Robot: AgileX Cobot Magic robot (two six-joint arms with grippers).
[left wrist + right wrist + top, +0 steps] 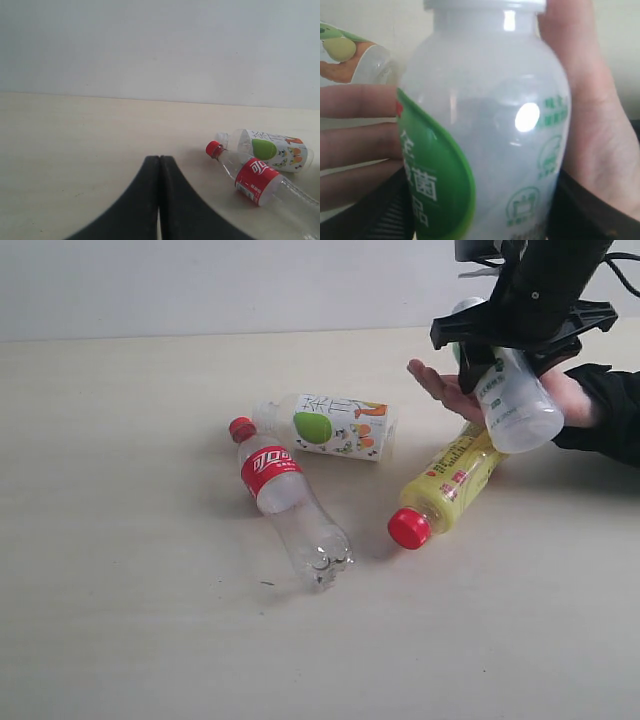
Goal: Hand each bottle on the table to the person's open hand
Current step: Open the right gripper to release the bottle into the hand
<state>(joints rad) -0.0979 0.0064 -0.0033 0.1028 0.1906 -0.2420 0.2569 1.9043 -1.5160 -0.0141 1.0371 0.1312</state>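
Observation:
My right gripper point(505, 350) is shut on the white-green bottle point(520, 405), holding it tilted over the person's open hand point(445, 390) at the right. In the right wrist view this bottle point(495, 125) fills the frame between the black fingers point(395, 210), with the palm point(592, 125) right behind it. Three bottles lie on the table point(120, 540): the yellow one with a red cap point(450, 485), the clear one with a red label point(285, 495) and the apple-labelled one point(335, 427). My left gripper point(159, 159) is shut and empty, well above the table, away from the clear bottle point(255, 181).
The person's black sleeve point(610, 415) rests at the right edge of the table. A pale wall point(200, 280) runs behind the table's far edge. The yellow bottle's base lies under the hand.

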